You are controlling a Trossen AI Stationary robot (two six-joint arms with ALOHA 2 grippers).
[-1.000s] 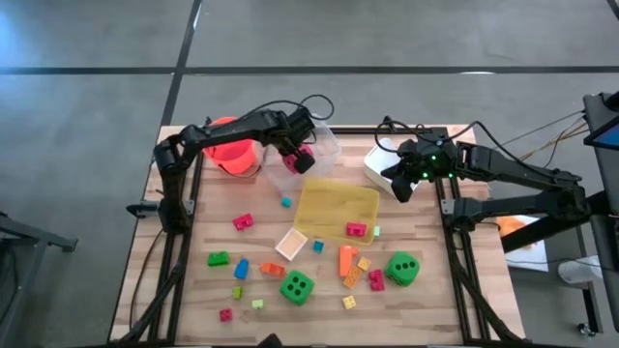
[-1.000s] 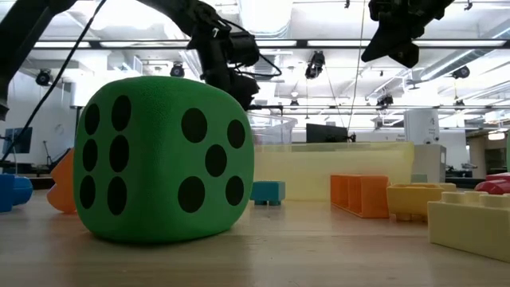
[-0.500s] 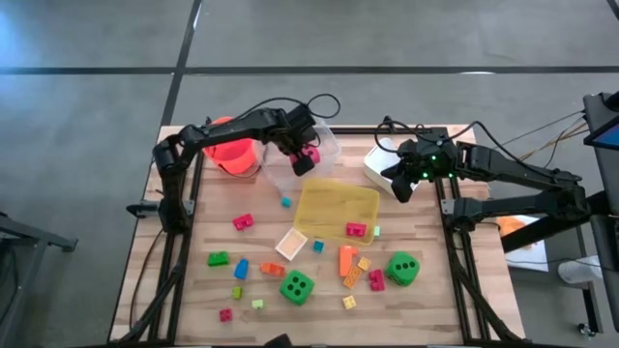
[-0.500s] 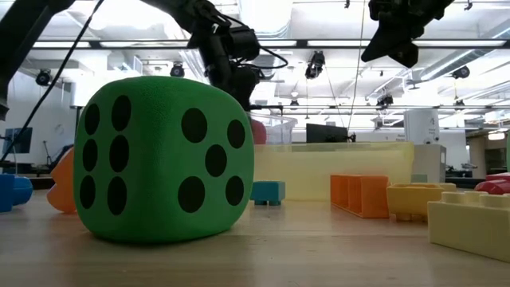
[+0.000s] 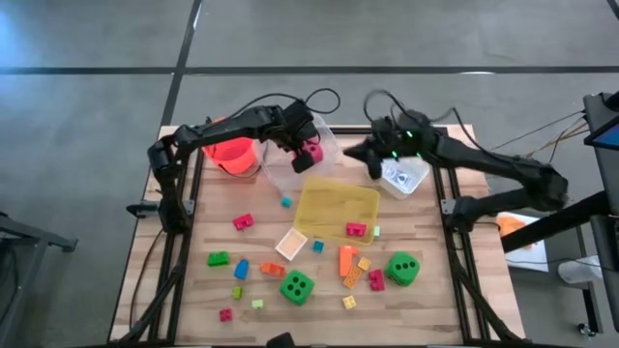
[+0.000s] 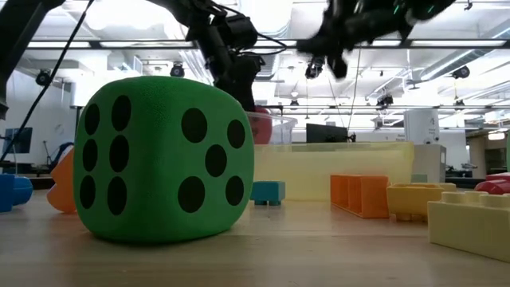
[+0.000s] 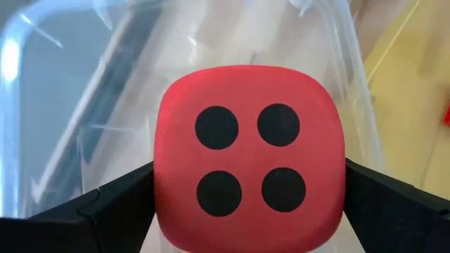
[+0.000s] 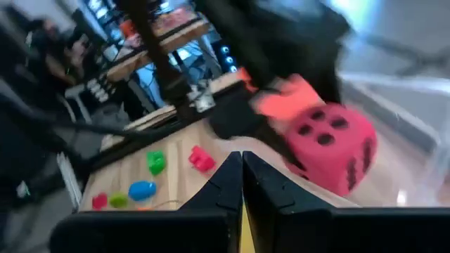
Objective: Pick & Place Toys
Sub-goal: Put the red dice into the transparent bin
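The left gripper sits in the upper middle of the high view, over the clear tray, its jaws clamped on the pink dotted die. In the left wrist view the die fills the centre of the frame, four black dots facing the camera, with a dark finger pressed against each side and the clear tray wall behind it. In the low view the die is only a sliver of pink at the upper centre, mostly hidden.

The right gripper is just to the right of the clear tray in the high view, above the yellow tray and beside the white tray. In the right wrist view its jaws meet edge to edge and carry nothing; the frame is blurred, so this is probably but not certainly a full closure.

The remaining toys lie across the lower half of the tabletop: one green die at lower centre, another green die to its right, a red block in the yellow tray, and an orange block between the two dice. The orange bucket stands at the upper left.
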